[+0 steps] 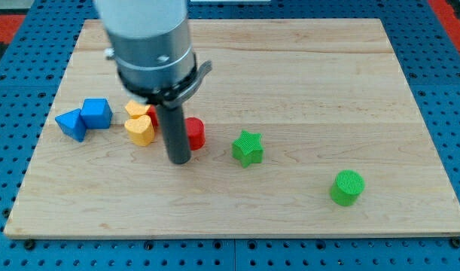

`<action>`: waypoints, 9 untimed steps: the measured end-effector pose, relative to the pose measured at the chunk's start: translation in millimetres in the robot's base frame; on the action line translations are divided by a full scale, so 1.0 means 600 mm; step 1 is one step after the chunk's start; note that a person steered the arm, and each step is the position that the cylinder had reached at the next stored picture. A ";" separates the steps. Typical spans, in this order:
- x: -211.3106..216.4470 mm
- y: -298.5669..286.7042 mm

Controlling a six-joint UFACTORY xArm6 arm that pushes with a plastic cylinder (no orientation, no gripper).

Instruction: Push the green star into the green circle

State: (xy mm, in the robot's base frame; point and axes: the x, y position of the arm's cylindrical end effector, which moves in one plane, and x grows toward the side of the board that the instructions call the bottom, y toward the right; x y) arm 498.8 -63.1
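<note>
Rod down on the desk, hung upright from the grey arm housing at the view's top left. Planted my tip just below and to the view's left of the red block, touching it or nearly so; could not tell which. Left the green star off to the view's right of my tip, near but apart, with the red block's lower edge roughly between them. Spotted the green circle, a short round block, further to the view's right and lower down, well apart from the star and closer to the desk's bottom edge.

Counted 2 yellow blocks on the view's left of the rod: upper yellow block and lower yellow block, stacked close, touching each other. Glimpsed a sliver of red between them and the rod, too hidden to name. Found 2 blue blocks further left: blue cube and blue wedge, pressed together. As for fingers: could not tell any state, only the bare rod in view.
</note>
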 end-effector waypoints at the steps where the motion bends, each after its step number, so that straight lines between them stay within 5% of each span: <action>1: -0.007 0.117; 3: -0.016 0.165; 4: -0.075 0.164; 5: 0.004 0.198; 8: 0.044 0.270; 9: -0.001 0.119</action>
